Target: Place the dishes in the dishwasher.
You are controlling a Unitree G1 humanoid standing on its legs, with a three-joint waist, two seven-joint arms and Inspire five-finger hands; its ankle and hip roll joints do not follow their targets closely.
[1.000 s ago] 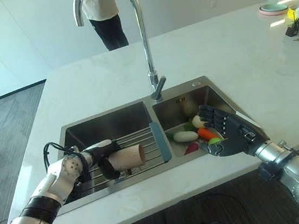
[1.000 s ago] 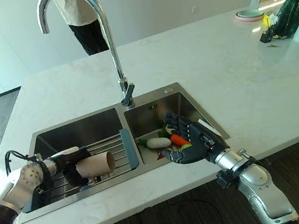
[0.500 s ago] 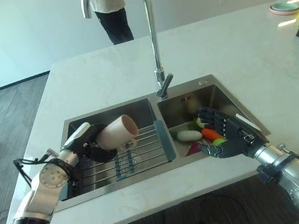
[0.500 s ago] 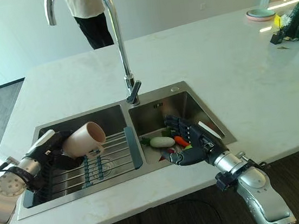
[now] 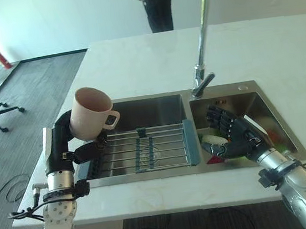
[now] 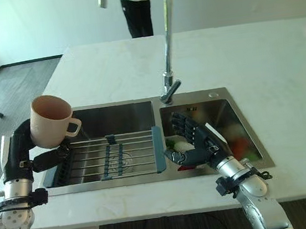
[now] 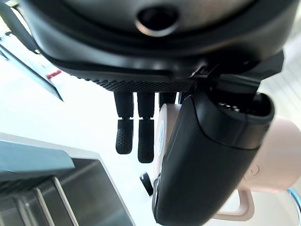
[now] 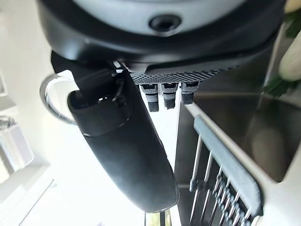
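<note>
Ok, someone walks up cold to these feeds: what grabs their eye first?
The pale pink ceramic mug, held upright in the left hand above the left end of the steel double sink. Next, the right hand, fingers straight, over the right basin, where a white vegetable lies. Behind, a tall chrome tap rises.

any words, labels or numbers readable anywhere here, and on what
None can be read.
A small dark mark on the back wall of the right sink basin: too small to read.
The mug in the left hand: plain, no print visible.
The drying rack, tap and counter: no print visible.
</note>
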